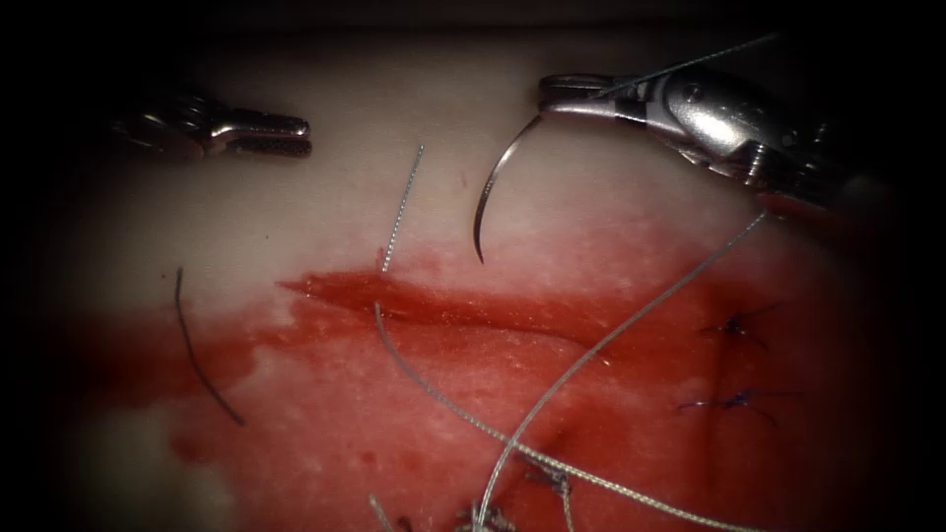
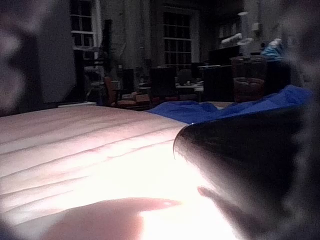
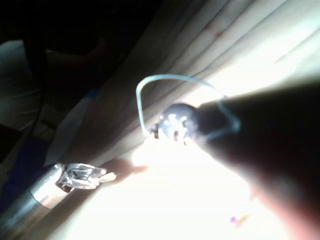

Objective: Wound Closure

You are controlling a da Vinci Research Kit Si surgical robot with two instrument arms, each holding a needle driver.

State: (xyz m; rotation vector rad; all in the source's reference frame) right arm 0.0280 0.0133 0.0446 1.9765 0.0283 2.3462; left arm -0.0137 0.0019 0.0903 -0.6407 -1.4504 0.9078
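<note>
Your right gripper (image 1: 557, 96) comes in from the upper right of the endoscope view and is clamped on the needle (image 1: 490, 187) at its blunt end, where the thread joins it. From there the needle curves down and to the left, with its sharp tip hanging free above the pale part of the tissue (image 1: 296, 207), just above the cut (image 1: 443, 305) and not in the tissue at all. The thread (image 1: 611, 335) runs from the right gripper along the tool, drops down across the red fluid (image 1: 394, 414) and crosses a second strand low in the endoscope view; that second strand rises to the cut near its left end, and a short stretch of thread (image 1: 402, 209) stands up from the pale tissue just above that spot. Your left gripper (image 1: 286, 135) sits well apart, at the upper left over the pale tissue, with its two jaws slightly parted and nothing between them. A loose dark thread end (image 1: 202, 365) lies on the tissue at the left, beyond the left end of the cut. Two finished stitches (image 1: 734, 330) with dark knots sit at the right, one near the right end of the cut and one below it. In the right wrist view you can see your left gripper (image 3: 87, 176) over the bright tissue, and a loop of thread (image 3: 165, 79) arching by the right tool.
</note>
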